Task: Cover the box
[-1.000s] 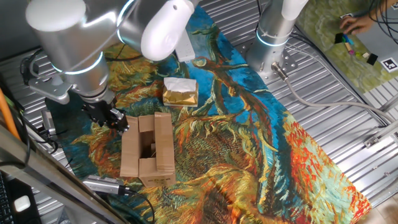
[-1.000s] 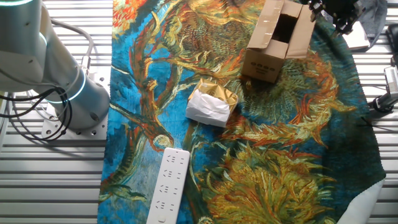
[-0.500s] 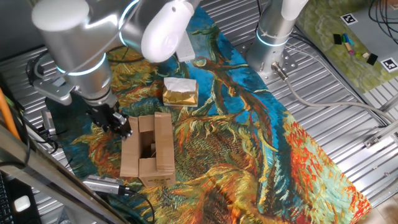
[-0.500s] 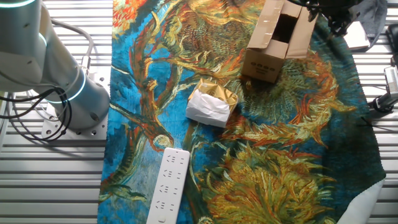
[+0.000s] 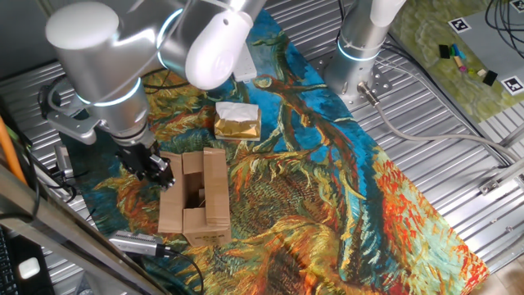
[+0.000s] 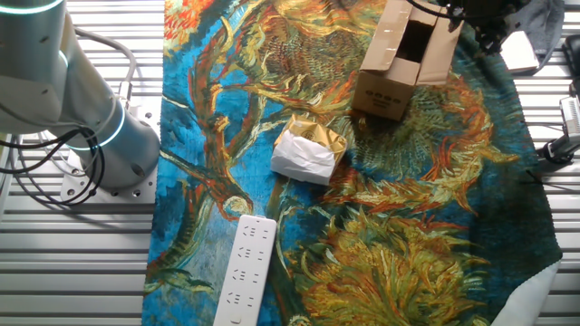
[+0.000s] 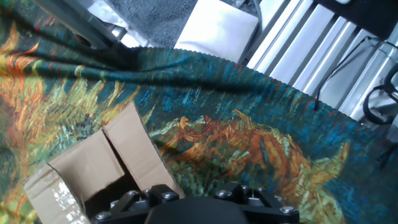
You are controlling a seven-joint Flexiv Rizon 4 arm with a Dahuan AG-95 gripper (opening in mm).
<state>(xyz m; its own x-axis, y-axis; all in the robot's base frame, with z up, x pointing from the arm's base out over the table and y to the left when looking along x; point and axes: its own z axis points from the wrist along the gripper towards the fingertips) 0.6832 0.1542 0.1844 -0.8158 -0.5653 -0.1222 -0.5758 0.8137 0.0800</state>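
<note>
the box [image 5: 195, 198] sits on the painted cloth [image 5: 327, 188] near its edge, upright, mouth open, flaps standing up or splayed out. my gripper [image 5: 155, 166] hangs just beside the outer flap on one long side, touching it or nearly so; from these views i cannot tell which, nor whether the fingers are apart or closed, since the hand view shows only the wrist housing and part of the carton [image 7: 93, 165].

i judge the box light and thin-walled: corrugated board, stiff across the panel but free at the hinge crease. it will likely slide on the cloth if i push low. so i want contact high on the flap, pressing it inward and down over the opening rather than pinching. the paper packet [image 5: 237, 120] lies well apart, out of the way.
</note>
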